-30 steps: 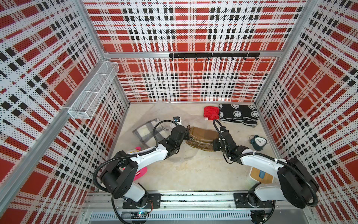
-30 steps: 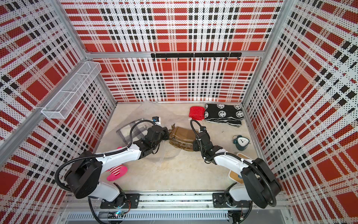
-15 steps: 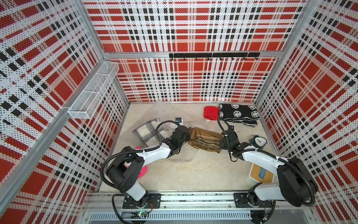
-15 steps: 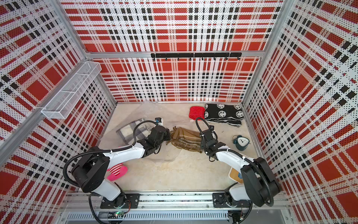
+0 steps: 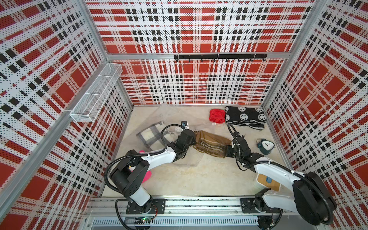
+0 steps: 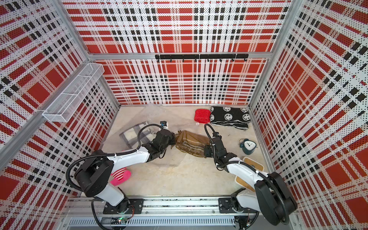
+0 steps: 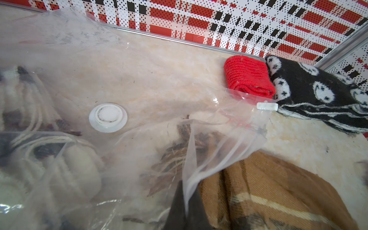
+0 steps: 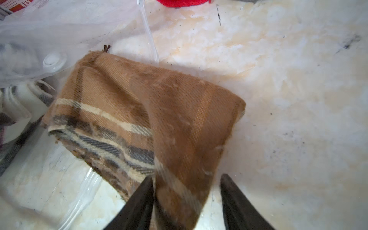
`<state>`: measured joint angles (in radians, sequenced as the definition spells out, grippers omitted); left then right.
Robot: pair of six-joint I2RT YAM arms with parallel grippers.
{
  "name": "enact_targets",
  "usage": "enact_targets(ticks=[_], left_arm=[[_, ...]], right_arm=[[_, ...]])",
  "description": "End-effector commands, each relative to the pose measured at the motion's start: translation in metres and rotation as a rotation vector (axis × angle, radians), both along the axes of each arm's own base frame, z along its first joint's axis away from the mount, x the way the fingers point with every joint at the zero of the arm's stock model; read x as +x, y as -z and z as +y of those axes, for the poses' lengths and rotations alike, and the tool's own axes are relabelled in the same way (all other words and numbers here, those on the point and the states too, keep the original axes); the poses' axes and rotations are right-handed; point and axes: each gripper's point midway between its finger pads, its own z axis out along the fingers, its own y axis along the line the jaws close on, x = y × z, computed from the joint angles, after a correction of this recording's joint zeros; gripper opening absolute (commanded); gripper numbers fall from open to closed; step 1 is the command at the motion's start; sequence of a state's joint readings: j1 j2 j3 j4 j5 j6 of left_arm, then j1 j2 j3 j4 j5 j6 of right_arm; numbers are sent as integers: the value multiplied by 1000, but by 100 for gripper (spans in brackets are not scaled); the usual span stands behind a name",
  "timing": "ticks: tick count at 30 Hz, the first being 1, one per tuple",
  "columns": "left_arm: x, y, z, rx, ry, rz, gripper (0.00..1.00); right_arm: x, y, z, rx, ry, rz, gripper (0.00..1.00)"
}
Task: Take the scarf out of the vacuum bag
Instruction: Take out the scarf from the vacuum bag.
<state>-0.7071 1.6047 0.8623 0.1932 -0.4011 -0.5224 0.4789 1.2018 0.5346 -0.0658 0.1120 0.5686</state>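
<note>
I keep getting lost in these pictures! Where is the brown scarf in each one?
Top view: brown scarf, centre of the scene.
Top view: same spot.
Left wrist: beside the vacuum bag mouth.
Right wrist: filling the middle.
Shared landmark: red knitted cloth, beyond the scarf.

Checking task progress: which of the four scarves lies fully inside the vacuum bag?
The cream-and-grey plaid scarf, seen through the vacuum bag beside its white valve. The brown scarf lies mostly outside; the red scarf and black smiley scarf lie bare.
</note>
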Motion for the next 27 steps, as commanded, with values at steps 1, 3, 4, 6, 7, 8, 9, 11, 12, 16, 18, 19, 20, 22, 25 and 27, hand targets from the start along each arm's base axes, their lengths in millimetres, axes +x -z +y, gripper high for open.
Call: enact_targets(ticks=[1,3,4,6,7,8,9,11,12,16,18,19,20,22,25,27], left_arm=[[4,-20,-5,-9,-2,-44,0],[4,-20,-6,-8,-1,-44,0],[4,-21,-6,-7,0,-46,0],[3,-22,-6,-7,1,-47,0],[3,-23,-6,-9,0,-49,0],[2,-23,-6,-8,1,-49,0],[2,-23,-6,-7,1,-49,0],[2,-25,-5,-9,1,-51,0],[2,-25,-5,-7,1,-51,0],[1,-30,-4,-10,-2,-60,0],[1,-30,-4,-10,-2,-60,0],[1,-31,-3,-11,-2,-61,0],[1,-31,-4,-14,-1,-61,0],[0,-30,-4,-15,2,-60,0],[0,-30,-4,-15,3,-59,0],[0,-30,-4,-14,2,-59,0]], right_arm=[[-4,-23,-2,18,15,-60,71],[0,-37,-5,25,32,-102,74],[4,-45,-6,24,45,-121,74],[16,-57,-1,28,43,-165,73],[26,-61,4,36,42,-176,71],[35,-64,11,13,13,-184,65],[41,-63,19,12,-11,-170,60],[52,-55,38,34,-68,-153,54],[55,-51,46,40,-88,-150,52],[52,-21,64,-6,-124,-107,48],[44,-6,75,13,-163,-78,47],[39,-2,85,57,-207,-65,47],[34,-2,95,93,-252,-68,47],[27,-6,114,100,-320,-100,47],[26,-15,119,47,-298,-124,45],[31,-26,114,61,-253,-171,44]])
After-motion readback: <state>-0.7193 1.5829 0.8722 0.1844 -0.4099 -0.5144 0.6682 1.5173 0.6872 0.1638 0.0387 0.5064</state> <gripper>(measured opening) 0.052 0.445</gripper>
